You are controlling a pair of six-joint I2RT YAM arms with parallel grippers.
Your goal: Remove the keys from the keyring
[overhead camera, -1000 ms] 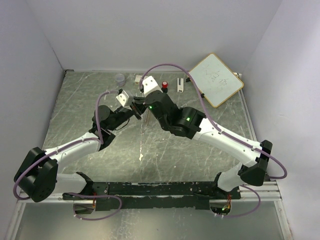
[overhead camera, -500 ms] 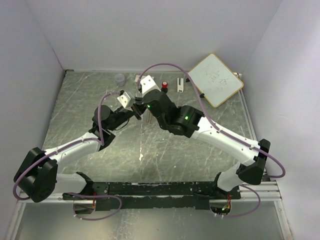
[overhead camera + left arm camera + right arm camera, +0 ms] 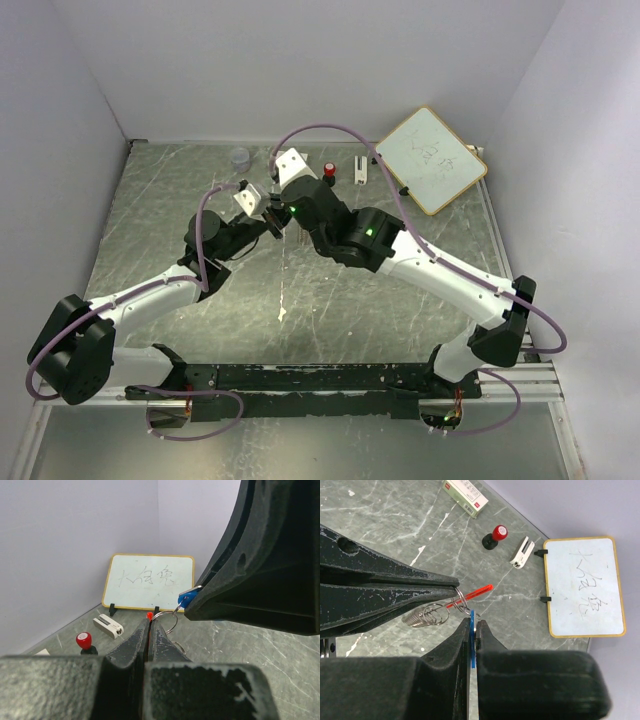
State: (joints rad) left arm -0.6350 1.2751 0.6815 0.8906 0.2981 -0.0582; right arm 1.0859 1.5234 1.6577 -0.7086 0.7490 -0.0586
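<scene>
Both grippers meet above the middle of the table. My left gripper [image 3: 147,630] is shut on a thin red strip [image 3: 470,596] that runs through the silver keyring [image 3: 461,601]; the ring also shows in the left wrist view [image 3: 167,622]. My right gripper [image 3: 471,625] is shut on the small blue-headed key [image 3: 472,632], which hangs on that ring and shows in the left wrist view [image 3: 187,597]. A silver coiled spring [image 3: 422,616] dangles beside the left fingers [image 3: 385,595]. In the top view the two grippers touch tip to tip, left gripper [image 3: 266,213] and right gripper [image 3: 284,212], and the key is hidden.
A whiteboard [image 3: 432,158] leans at the back right. A red-and-black knob [image 3: 329,171], a white stapler-like piece [image 3: 359,170], a small white box [image 3: 465,497] and a clear cup [image 3: 239,157] stand along the back edge. The side walls are close.
The right arm's wrist has shifted a little left and toward the back. The left gripper has stayed almost in place. Both grips are unchanged.
</scene>
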